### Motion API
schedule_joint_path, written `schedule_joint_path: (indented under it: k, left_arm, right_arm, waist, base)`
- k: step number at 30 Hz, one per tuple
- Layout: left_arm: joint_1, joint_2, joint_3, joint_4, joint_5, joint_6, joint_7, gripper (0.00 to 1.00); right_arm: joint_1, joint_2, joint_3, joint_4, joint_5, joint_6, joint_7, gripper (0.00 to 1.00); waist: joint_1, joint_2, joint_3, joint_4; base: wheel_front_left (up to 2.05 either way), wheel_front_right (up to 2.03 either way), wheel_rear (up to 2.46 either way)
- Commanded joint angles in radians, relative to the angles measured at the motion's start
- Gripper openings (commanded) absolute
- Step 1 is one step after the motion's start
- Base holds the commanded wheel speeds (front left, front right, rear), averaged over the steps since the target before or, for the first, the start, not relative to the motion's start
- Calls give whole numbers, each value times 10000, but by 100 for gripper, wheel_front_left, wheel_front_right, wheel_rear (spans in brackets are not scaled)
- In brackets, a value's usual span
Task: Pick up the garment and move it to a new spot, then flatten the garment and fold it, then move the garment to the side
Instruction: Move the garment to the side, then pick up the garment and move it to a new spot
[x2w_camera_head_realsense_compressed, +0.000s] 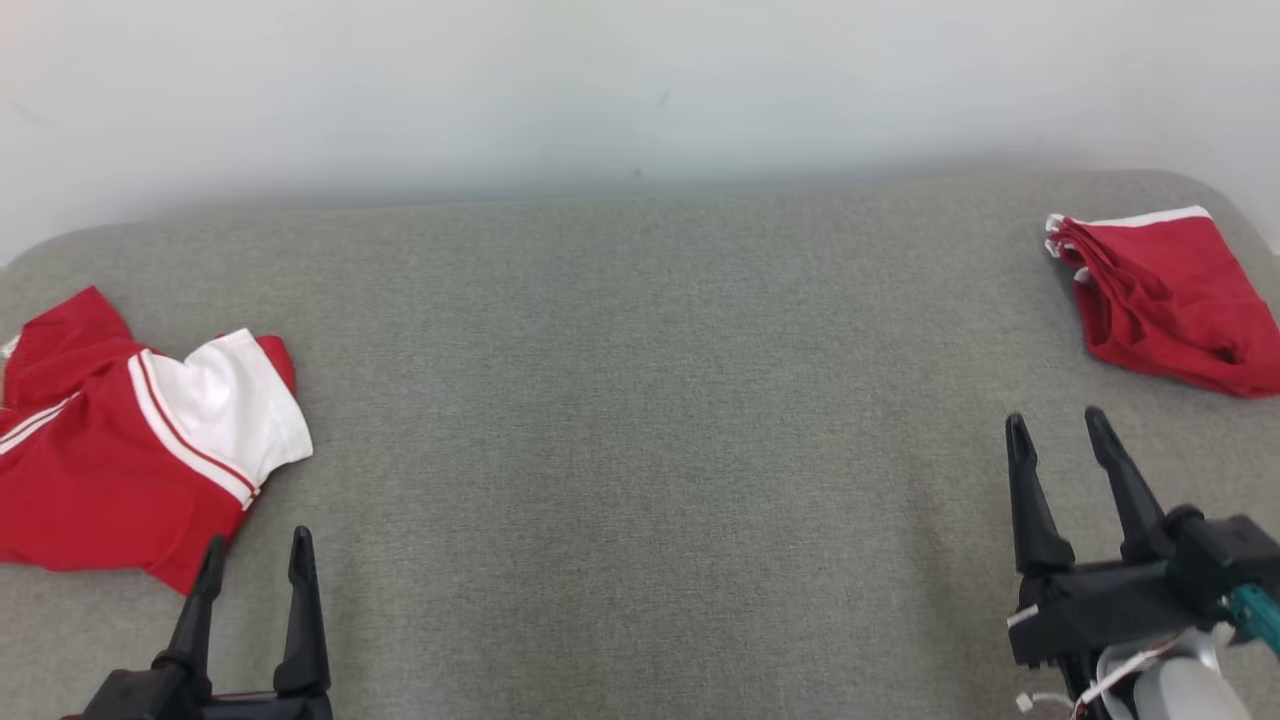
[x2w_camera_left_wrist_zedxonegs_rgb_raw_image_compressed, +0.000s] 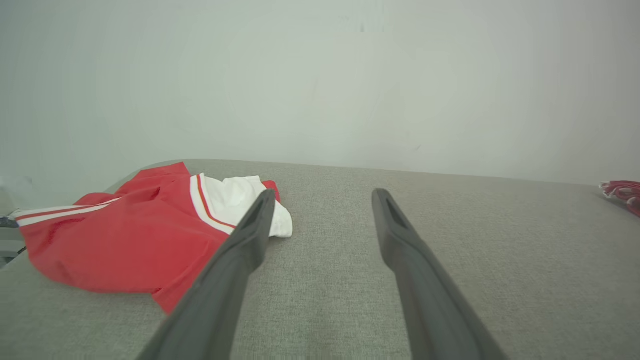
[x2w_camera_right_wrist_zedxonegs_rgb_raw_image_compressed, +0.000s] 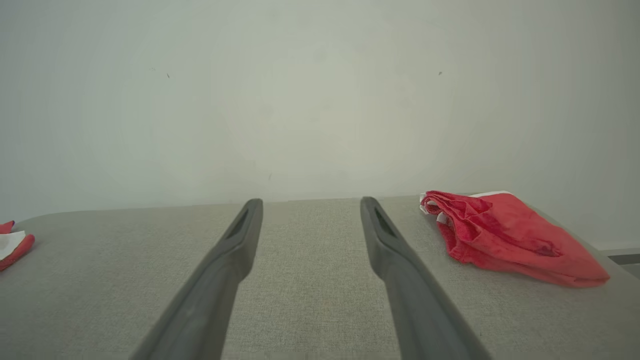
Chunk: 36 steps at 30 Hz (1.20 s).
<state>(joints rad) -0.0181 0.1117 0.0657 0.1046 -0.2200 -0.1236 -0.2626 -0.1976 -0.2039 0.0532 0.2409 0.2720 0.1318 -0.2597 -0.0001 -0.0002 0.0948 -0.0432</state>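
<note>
Left claw (x2w_camera_head_realsense_compressed: 257, 541), dark, tapered, agape, beside rumpled red-and-white garment (x2w_camera_head_realsense_compressed: 100, 470)

A grey fabric surface (x2w_camera_head_realsense_compressed: 640, 420) bears a red-and-white shirt (x2w_camera_head_realsense_compressed: 110, 460) left, a red garment (x2w_camera_head_realsense_compressed: 1175, 300) right.

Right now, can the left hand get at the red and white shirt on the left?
Probably yes: the left hand stands open right beside the red and white shirt, with nothing between them on the grey surface.
</note>
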Motion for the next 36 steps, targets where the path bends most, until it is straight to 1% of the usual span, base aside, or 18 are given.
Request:
schedule_joint_path:
  k: [1,12,20,36]
  left_arm:
    - [183,-42,-75,83,61,-36,-32,100]
    - [349,-50,-252,430,-5,-72,-32,100]
    - [451,34,-347,744,50,-60,-32,100]
    - [424,122,-400,1059,34,27,-32,100]
  right_arm:
    - [428,150,-123,-164,-58,-19,-13,100]
    - [1758,798,-464,-763,-285,-19,38,100]
    - [2394,1107,-631,-930,-356,-19,111,100]
    - [2722,1268,-689,-939,-351,-19,254,100]
  waist:
    - [1,2,-201,227]
    - [1,2,-623,649]
    - [1,2,-984,822]
    - [1,2,-1100,853]
  base:
    - [0,0,0]
    - [0,0,0]
    - [0,0,0]
    - [0,0,0]
